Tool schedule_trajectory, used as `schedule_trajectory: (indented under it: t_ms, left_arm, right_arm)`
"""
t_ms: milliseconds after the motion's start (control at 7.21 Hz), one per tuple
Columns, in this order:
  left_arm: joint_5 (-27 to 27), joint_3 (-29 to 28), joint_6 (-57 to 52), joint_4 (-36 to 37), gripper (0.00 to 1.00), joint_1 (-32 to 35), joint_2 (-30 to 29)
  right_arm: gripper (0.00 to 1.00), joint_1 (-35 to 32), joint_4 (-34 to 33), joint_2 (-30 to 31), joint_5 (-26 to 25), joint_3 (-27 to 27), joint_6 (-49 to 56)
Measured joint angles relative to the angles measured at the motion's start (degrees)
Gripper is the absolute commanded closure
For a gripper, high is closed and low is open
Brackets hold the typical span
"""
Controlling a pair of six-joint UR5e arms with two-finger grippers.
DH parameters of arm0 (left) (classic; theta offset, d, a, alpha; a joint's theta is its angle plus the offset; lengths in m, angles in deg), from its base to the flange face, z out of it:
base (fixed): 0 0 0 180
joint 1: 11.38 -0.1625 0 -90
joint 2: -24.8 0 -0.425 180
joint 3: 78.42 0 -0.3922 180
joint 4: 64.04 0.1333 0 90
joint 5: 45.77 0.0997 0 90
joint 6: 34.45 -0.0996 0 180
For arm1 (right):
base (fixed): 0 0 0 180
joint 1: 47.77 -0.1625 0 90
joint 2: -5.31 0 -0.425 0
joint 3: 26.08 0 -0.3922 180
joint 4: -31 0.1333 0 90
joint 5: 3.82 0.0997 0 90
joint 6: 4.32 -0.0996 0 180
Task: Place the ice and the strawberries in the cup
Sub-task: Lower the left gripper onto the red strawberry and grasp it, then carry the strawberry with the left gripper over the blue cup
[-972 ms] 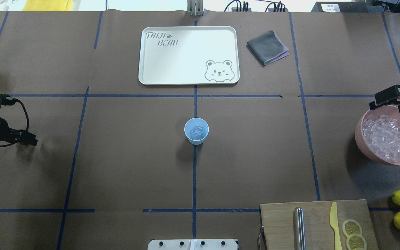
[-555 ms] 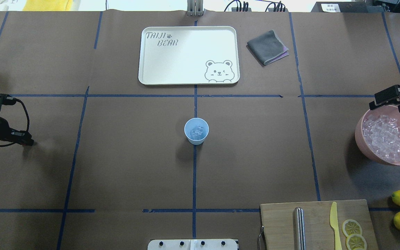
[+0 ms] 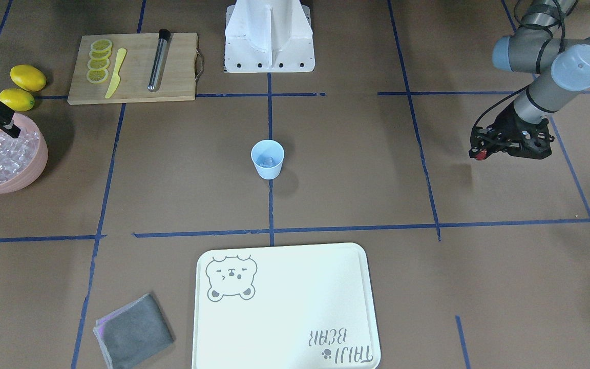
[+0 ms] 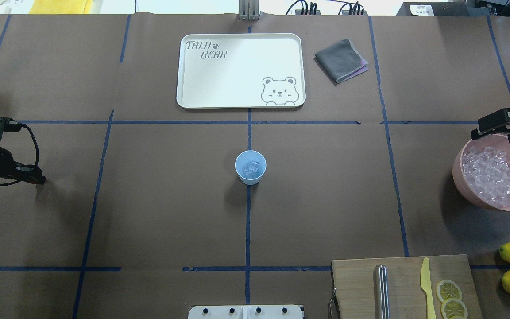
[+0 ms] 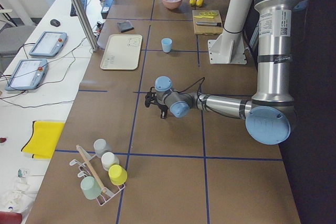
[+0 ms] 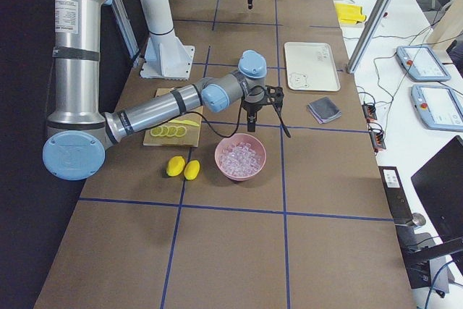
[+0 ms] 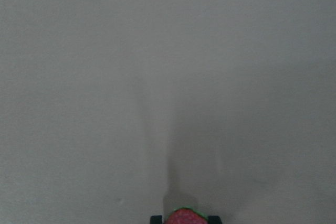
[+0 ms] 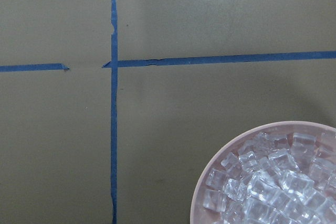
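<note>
Strawberry (image 7: pixel 185 217): red with green rim.

A pale tray (image 4: pixel 246 66) in the upper middle of the overhead view reads "TAIJI BEAR" in grey letters at its upper left corner, with a paw print after "TAIJI". In the front-facing view the same words stand upside down at the tray's lower right. A white label (image 5: pixel 281 24) on the near arm carries print too small to read.
</note>
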Motion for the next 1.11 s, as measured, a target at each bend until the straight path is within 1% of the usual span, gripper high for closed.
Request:
schedule_trajectory:
  t_ms: [139,278,416,555,694,833,972,1110]
  left_arm:
    - [-0.06,3.11,5.83,1.54,1.0,-0.68,-3.41]
    - [-0.03,5.42,12.08,4.7,1.0,-2.52,-8.7]
    - [0.2,6.47,18.27,10.03,1.0,-5.4,-16.43]
    - [1.09,6.13,22.79,14.93,1.0,-8.7,-23.83]
    - [3.69,4.06,26.07,17.9,1.0,-12.63,-30.79]
    - [6.73,0.28,27.87,19.29,1.0,-15.56,-37.27]
    - [8.22,-3.0,28.48,19.85,1.0,-16.78,-41.43]
    - [8.83,-4.7,28.58,20.03,1.0,-17.25,-43.26]
  right_arm:
    - [0.0,-0.01,0.02,0.21,0.0,-0.03,0.04]
    - [0.0,-0.09,0.06,0.33,0.0,-0.05,0.06]
    - [0.0,-0.25,0.08,0.37,0.02,-0.09,0.07]
    - [0.0,-0.5,0.08,0.39,0.08,-0.17,0.1]
    - [0.0,-0.73,0.09,0.4,0.16,-0.26,0.14]
    - [0.0,-0.94,0.09,0.4,0.22,-0.32,0.16]
    - [0.0,-1.06,0.09,0.4,0.25,-0.4,0.16]
    - [0.0,-1.1,0.09,0.48,0.28,-0.61,0.16]
